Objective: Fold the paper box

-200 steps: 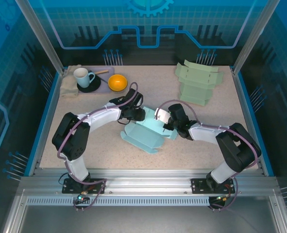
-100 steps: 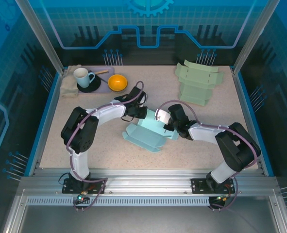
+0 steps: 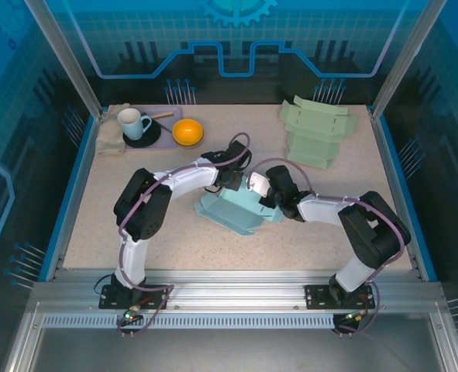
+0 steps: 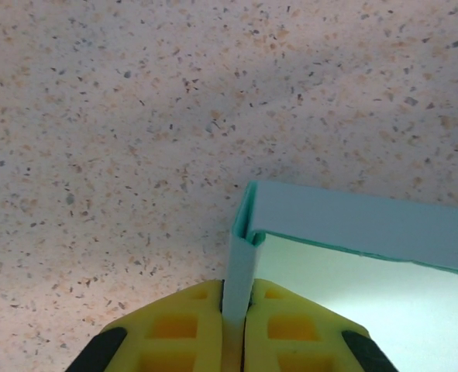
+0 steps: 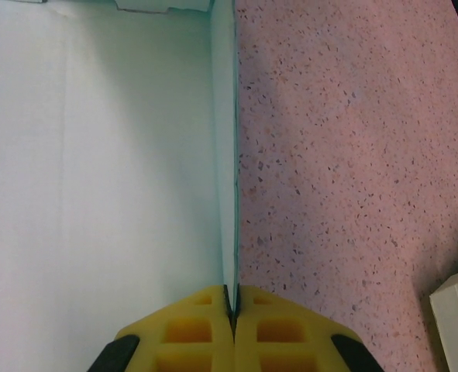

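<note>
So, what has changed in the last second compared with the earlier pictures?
The left hand moved right and back along the paper box, then closed on its upright flap. The right hand stays shut on the box's wall. Mug, orange bowl and green stack did not move.

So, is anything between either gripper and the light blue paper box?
Nothing visible does. The left gripper is shut on an upright wall at a corner of the paper box, and the right gripper is shut on another upright wall's edge.
</note>
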